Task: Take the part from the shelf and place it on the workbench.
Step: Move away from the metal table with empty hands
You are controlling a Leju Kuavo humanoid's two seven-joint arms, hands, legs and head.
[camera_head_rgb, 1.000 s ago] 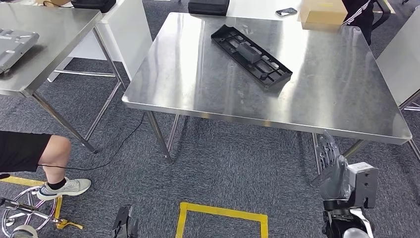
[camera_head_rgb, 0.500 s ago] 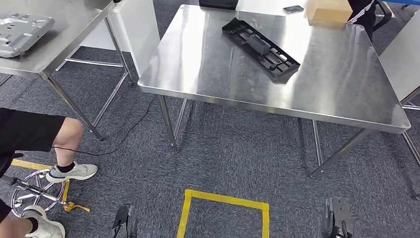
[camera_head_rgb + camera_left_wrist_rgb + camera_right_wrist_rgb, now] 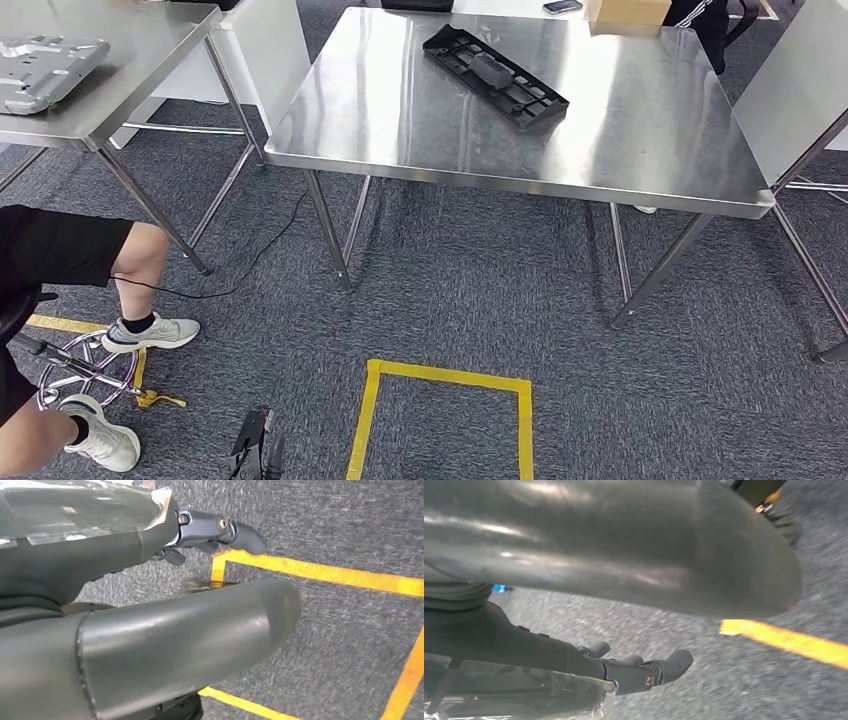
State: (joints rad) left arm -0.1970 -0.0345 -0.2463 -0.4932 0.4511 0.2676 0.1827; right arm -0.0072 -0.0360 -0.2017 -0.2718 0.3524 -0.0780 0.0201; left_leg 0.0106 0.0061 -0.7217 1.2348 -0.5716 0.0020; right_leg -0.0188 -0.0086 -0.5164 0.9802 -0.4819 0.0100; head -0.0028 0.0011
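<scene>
We are facing the workbench [image 3: 640, 150]: its near half is lying bare, the black part [image 3: 495, 75] occupying the far side. Near left, a seated person's legs [image 3: 90, 265] and stool base [image 3: 80, 375] are crowding the floor.

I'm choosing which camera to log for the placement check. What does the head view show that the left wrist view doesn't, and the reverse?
Head view alone: the steel workbench with the black part lying flat on it, a second table carrying a grey metal plate, and a seated person's legs. Left wrist view alone: the left hand close up, holding nothing, its dark fingers over the floor. Both: grey carpet and the yellow tape square.
</scene>
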